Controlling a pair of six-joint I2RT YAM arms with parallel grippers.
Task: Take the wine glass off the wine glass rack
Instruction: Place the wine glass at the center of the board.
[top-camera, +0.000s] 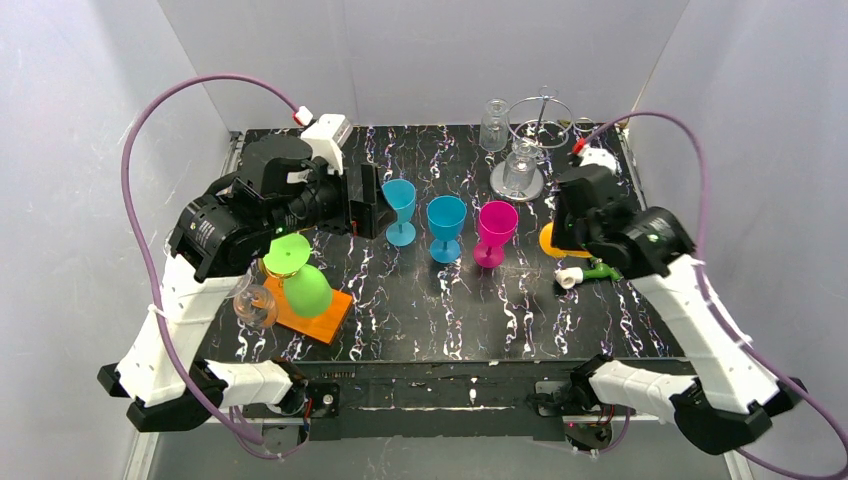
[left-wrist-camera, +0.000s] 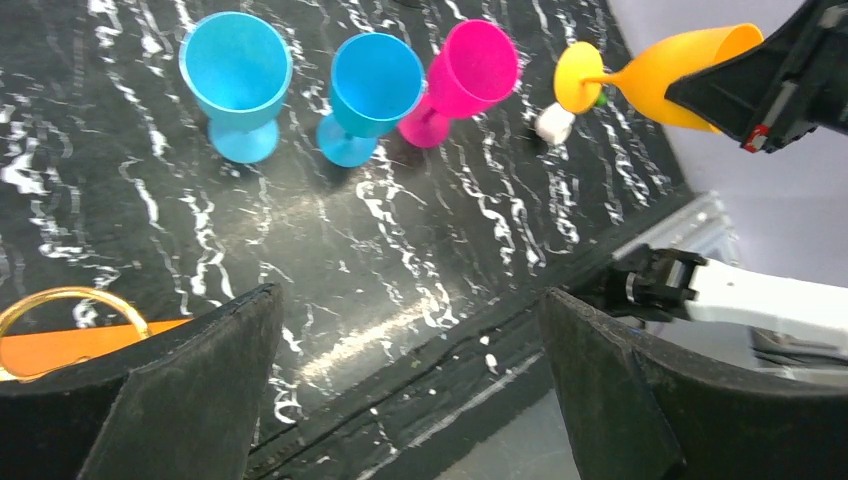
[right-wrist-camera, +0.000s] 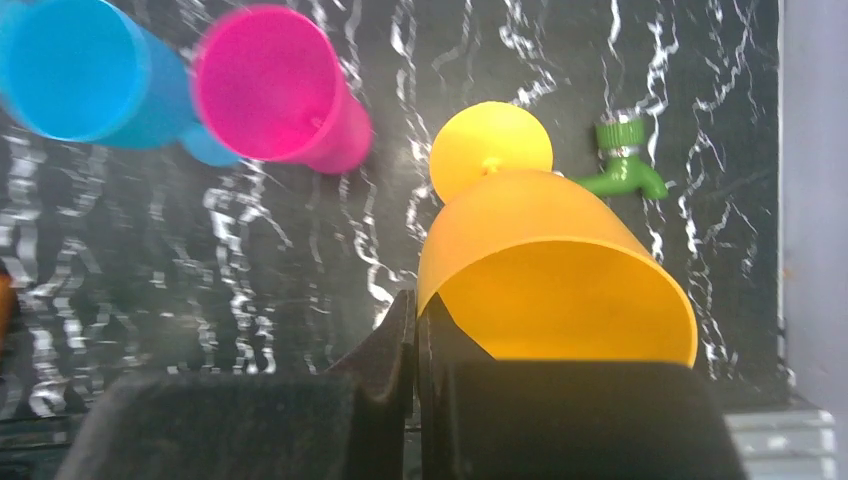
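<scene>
Robot lab, white-walled booth (top-camera: 420, 60), marbled table (top-camera: 450, 310)

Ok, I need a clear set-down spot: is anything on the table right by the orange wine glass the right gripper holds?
Yes. A green tap-shaped piece and a small white piece lie close by the orange wine glass held by the right gripper. Nothing visible lies between it and the pink goblet.

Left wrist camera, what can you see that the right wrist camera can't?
Only the left wrist view shows a gold metal ring over something orange, and a small white piece. Only the right wrist view shows the whole green tap. Both show the pink glass, the orange glass and a blue glass beside the pink one.
</scene>
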